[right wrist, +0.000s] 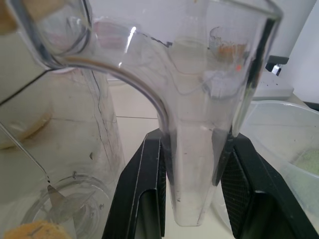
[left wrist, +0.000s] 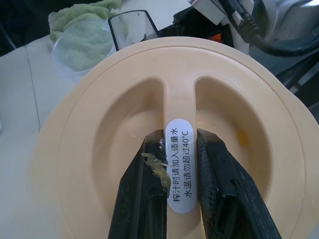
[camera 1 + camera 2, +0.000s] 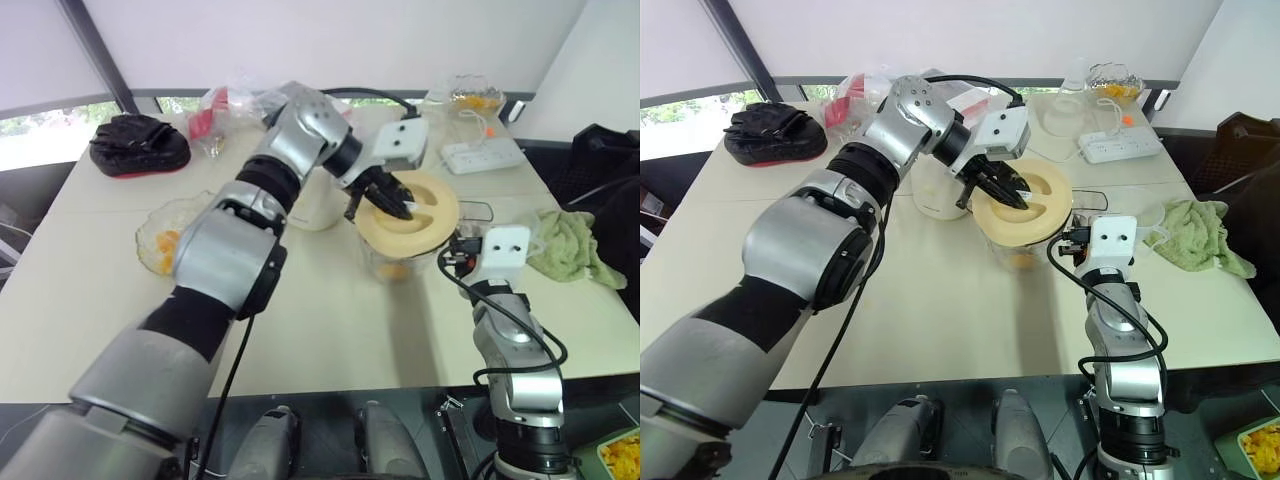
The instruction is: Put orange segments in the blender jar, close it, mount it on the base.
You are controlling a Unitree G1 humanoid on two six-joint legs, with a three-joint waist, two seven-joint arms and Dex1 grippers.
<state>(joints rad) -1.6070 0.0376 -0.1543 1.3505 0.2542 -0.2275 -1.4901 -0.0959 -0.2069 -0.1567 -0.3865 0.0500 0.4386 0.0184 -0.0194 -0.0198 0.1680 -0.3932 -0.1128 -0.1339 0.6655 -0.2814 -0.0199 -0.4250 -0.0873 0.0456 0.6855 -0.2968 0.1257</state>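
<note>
The clear blender jar (image 3: 384,256) stands mid-table with orange segments (image 1: 35,231) at its bottom by the blades. My right gripper (image 1: 197,144) is shut on the jar's side handle (image 1: 197,189), reaching in level from the near side. A cream-yellow round lid (image 3: 432,214) lies over the jar's mouth, slightly tilted. My left gripper (image 2: 179,137) comes down from above and is shut on the lid's central ridge (image 2: 178,99). The cream-white base (image 3: 936,192) stands just behind and left of the jar, partly hidden by my left arm. More orange segments (image 3: 163,246) lie in a shallow glass bowl (image 3: 182,212) at the left.
A green towel (image 3: 568,250) and a clear plastic container (image 2: 79,47) lie right of the jar. A white power strip (image 3: 483,155) and a glass bowl with orange pieces (image 3: 475,98) sit at the far right. A black pouch (image 3: 138,145) and a red bag (image 3: 208,122) are far left.
</note>
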